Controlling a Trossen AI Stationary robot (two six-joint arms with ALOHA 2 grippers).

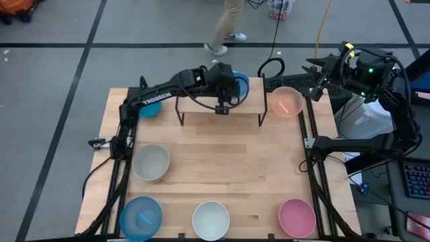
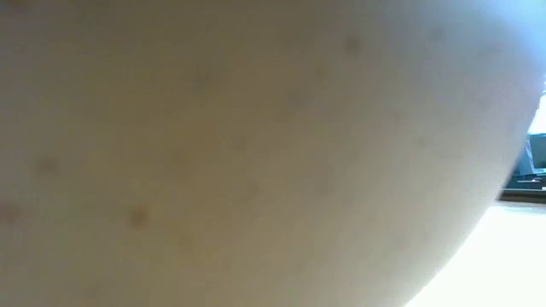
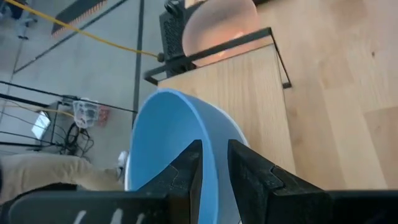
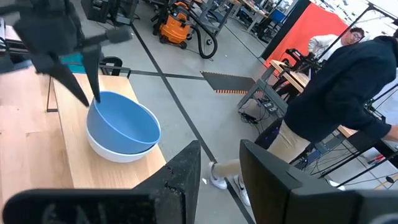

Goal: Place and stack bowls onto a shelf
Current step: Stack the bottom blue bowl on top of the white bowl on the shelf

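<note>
A blue bowl (image 1: 242,82) (image 4: 124,127) sits nested in a white bowl (image 4: 118,152) on the right end of the shelf (image 1: 201,107) at the table's far side. My left gripper (image 3: 214,165) (image 1: 224,101) reaches over the shelf from the left and is shut on the blue bowl's rim. My right gripper (image 4: 221,162) (image 1: 316,81) hangs high beyond the table's far right corner, open with nothing between its fingers. On the table, a peach bowl (image 1: 287,102) rests right of the shelf and a light blue bowl (image 1: 149,109) left of it, partly under my left arm. My left gripper pinches the blue bowl's rim (image 3: 214,146) on the side toward the table's left, one finger inside the bowl and one outside. The fingers (image 4: 92,87) slant down from the left. The bowl rests in the white bowl on the shelf, slightly tilted.
A grey-beige bowl (image 1: 150,162) stands at mid left. Along the near edge stand a blue bowl (image 1: 141,217), a white bowl (image 1: 211,220) and a pink bowl (image 1: 297,217). A pale bowl wall (image 2: 256,153) fills the low view. A person (image 4: 348,87) stands beyond the far edge.
</note>
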